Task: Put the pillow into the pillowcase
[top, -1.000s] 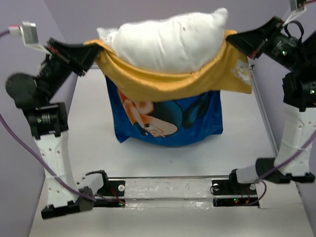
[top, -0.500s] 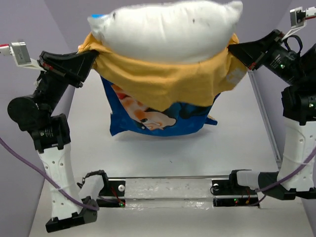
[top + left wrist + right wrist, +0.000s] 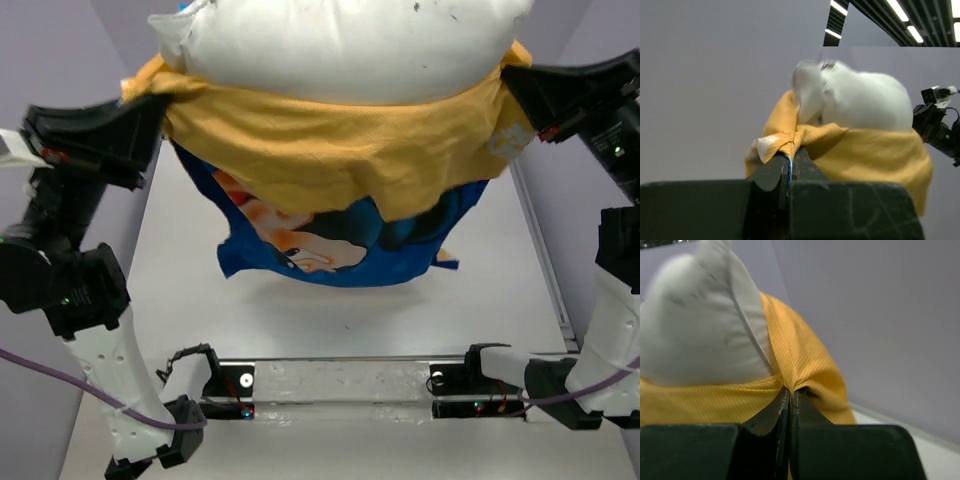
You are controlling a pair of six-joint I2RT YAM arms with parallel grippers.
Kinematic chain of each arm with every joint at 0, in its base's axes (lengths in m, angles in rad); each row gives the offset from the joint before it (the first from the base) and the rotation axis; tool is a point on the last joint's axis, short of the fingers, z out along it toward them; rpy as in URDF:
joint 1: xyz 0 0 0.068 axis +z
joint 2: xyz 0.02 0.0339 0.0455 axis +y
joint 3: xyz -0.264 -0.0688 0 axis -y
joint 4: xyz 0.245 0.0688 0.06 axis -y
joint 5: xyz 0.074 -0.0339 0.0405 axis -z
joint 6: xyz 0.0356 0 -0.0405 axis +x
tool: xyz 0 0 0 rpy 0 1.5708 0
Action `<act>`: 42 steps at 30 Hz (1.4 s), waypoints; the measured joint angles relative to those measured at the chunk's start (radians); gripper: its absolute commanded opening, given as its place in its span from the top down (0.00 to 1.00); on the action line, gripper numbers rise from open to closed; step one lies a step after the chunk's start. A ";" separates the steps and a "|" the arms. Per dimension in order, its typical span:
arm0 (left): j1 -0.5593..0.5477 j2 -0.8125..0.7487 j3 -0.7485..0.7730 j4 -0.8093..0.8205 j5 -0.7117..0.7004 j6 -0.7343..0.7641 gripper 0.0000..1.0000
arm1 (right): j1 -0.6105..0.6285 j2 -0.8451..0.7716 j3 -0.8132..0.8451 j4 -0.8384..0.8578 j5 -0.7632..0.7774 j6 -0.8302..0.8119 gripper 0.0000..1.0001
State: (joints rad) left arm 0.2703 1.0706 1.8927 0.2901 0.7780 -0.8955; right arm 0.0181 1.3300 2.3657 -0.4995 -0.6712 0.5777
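The white pillow sticks out of the top of the pillowcase, which hangs in the air between both arms. The case shows orange-yellow above and blue with a cartoon face below, clear of the table. My left gripper is shut on the case's left rim; in the left wrist view orange cloth with a blue edge is pinched between the fingers. My right gripper is shut on the right rim; in the right wrist view orange fabric is pinched, with the pillow beside it.
The white table lies below the hanging case. The arm bases and a rail run along the near edge. A metal strip borders the table's right side. Purple walls stand on both sides.
Both grippers have lifted the pillowcase with the pillow higher and towards the camera. The blue bottom still hangs free.
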 measured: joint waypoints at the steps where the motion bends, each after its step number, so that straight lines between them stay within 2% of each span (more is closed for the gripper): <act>1: 0.002 -0.061 -0.150 0.047 0.002 -0.020 1.00 | -0.004 -0.059 -0.127 0.057 0.016 0.007 1.00; 2: 0.004 -0.127 -0.260 0.089 0.020 -0.050 1.00 | -0.006 -0.134 -0.257 0.068 0.012 0.006 1.00; 3: 0.007 -0.169 -0.327 0.149 0.049 -0.101 1.00 | -0.003 -0.145 -0.244 0.007 -0.018 0.001 1.00; 4: 0.007 -0.164 -0.314 0.169 0.074 -0.107 1.00 | -0.001 -0.117 -0.183 -0.012 -0.020 -0.005 1.00; 6: 0.008 -0.074 -0.045 -0.057 0.134 -0.043 1.00 | -0.002 -0.055 -0.020 -0.045 -0.006 -0.024 1.00; 7: 0.013 -0.034 0.038 -0.073 0.109 0.002 1.00 | -0.004 -0.041 -0.009 -0.033 0.006 -0.032 1.00; 8: 0.018 -0.041 -0.020 -0.034 0.078 0.012 1.00 | -0.004 -0.056 -0.045 -0.013 0.013 -0.032 1.00; 10: 0.019 -0.177 -0.356 0.088 0.036 0.021 1.00 | -0.003 -0.180 -0.394 0.153 0.031 -0.021 1.00; 11: 0.014 -0.231 -0.475 0.130 0.047 0.002 1.00 | -0.002 -0.241 -0.512 0.150 0.015 -0.014 1.00; 12: 0.013 -0.249 -0.541 0.176 0.066 -0.026 1.00 | 0.000 -0.254 -0.554 0.126 0.000 -0.013 1.00; 13: 0.008 -0.226 -0.559 0.138 0.086 -0.041 1.00 | 0.003 -0.233 -0.537 0.064 -0.019 -0.011 1.00; 14: 0.009 -0.200 -0.527 0.087 0.085 -0.028 1.00 | 0.003 -0.180 -0.431 -0.034 -0.038 -0.013 1.00; 15: 0.009 -0.129 -0.388 -0.033 0.092 0.006 1.00 | 0.008 -0.112 -0.343 -0.090 -0.042 -0.015 1.00; 17: 0.002 -0.029 -0.240 -0.107 0.086 0.045 1.00 | 0.015 -0.026 -0.239 -0.064 -0.020 -0.026 1.00; 18: -0.001 -0.027 -0.254 -0.097 0.071 0.051 1.00 | 0.006 -0.027 -0.253 -0.017 0.000 -0.023 1.00; 20: -0.006 -0.119 -0.444 -0.011 0.048 0.049 1.00 | -0.005 -0.116 -0.430 0.117 0.028 -0.011 1.00; 21: -0.007 -0.166 -0.560 0.036 0.061 0.021 1.00 | -0.005 -0.132 -0.472 0.130 0.022 -0.006 1.00; 23: -0.016 -0.190 -0.626 0.074 0.089 -0.009 1.00 | -0.002 -0.144 -0.517 0.150 -0.006 0.005 1.00; 24: -0.028 -0.148 -0.597 0.072 0.096 -0.024 1.00 | 0.004 -0.109 -0.499 0.164 -0.019 0.013 1.00; 27: -0.077 0.021 -0.404 0.075 0.049 -0.017 1.00 | 0.019 0.069 -0.299 0.169 -0.018 0.018 1.00; 29: -0.113 0.066 -0.375 0.066 -0.013 0.013 1.00 | 0.036 0.157 -0.259 0.171 0.010 0.003 1.00; 30: -0.132 0.059 -0.390 0.046 -0.043 0.033 1.00 | 0.040 0.154 -0.287 0.172 0.019 -0.006 1.00; 32: -0.158 0.028 -0.399 -0.015 -0.072 0.072 1.00 | 0.049 0.078 -0.445 0.163 0.051 -0.024 1.00; 34: -0.173 -0.007 -0.396 -0.031 -0.083 0.091 1.00 | 0.054 0.023 -0.472 0.121 0.074 -0.048 1.00; 35: -0.183 -0.021 -0.389 -0.027 -0.084 0.092 1.00 | 0.055 0.022 -0.432 0.085 0.075 -0.058 1.00; 37: -0.200 -0.032 -0.366 -0.007 -0.079 0.080 1.00 | 0.059 0.059 -0.229 0.010 0.053 -0.083 1.00; 38: -0.212 -0.032 -0.340 0.005 -0.081 0.076 1.00 | 0.063 0.064 -0.178 0.011 0.048 -0.087 1.00; 42: -0.240 -0.031 -0.196 -0.064 -0.099 0.117 1.00 | 0.060 -0.031 -0.137 0.038 0.087 -0.097 1.00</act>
State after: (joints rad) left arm 0.0303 1.0393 1.6970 0.2260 0.6788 -0.7780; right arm 0.0776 1.2995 2.2292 -0.4614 -0.5846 0.4808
